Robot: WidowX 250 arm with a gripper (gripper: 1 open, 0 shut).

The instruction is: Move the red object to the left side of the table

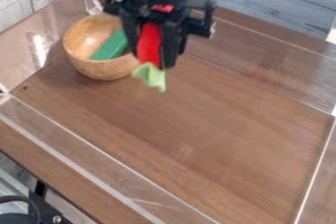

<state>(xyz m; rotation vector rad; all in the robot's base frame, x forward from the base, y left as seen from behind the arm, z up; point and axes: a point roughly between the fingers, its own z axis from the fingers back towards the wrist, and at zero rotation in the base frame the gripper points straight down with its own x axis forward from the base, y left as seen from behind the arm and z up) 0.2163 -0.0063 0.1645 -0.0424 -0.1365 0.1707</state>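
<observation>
Above table (197, 140), beside bowl (92, 51) at far left: gripper (151, 51) clenched on red object (149, 43), lifted. Pick done; placing down left.

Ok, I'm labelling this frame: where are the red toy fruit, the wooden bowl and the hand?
red toy fruit (149, 42): camera view, red body.
wooden bowl (82, 55): camera view, front wall.
hand (153, 49): camera view, between fingertips.
</observation>
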